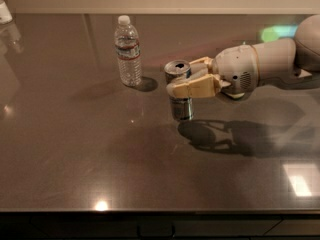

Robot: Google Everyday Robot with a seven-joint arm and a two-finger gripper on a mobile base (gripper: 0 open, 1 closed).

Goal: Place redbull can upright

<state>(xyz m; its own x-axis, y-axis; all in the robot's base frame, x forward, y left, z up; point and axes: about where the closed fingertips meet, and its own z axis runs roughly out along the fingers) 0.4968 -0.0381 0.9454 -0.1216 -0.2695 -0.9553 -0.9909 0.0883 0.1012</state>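
Gripping redbull can (179, 91) near-upright, opening up, gripper (186, 80) clamped mid-body

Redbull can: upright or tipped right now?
Upright: the redbull can has its top facing up and body vertical, clamped in the end effector near the water bottle. Whether it touches the table: cannot tell.

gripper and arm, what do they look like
The gripper, at the redbull can right of centre, has blocky cream-tan fingers. Behind it, a rounded pale grey wrist with a small perforated patch, then a smooth light grey arm. No cables show.
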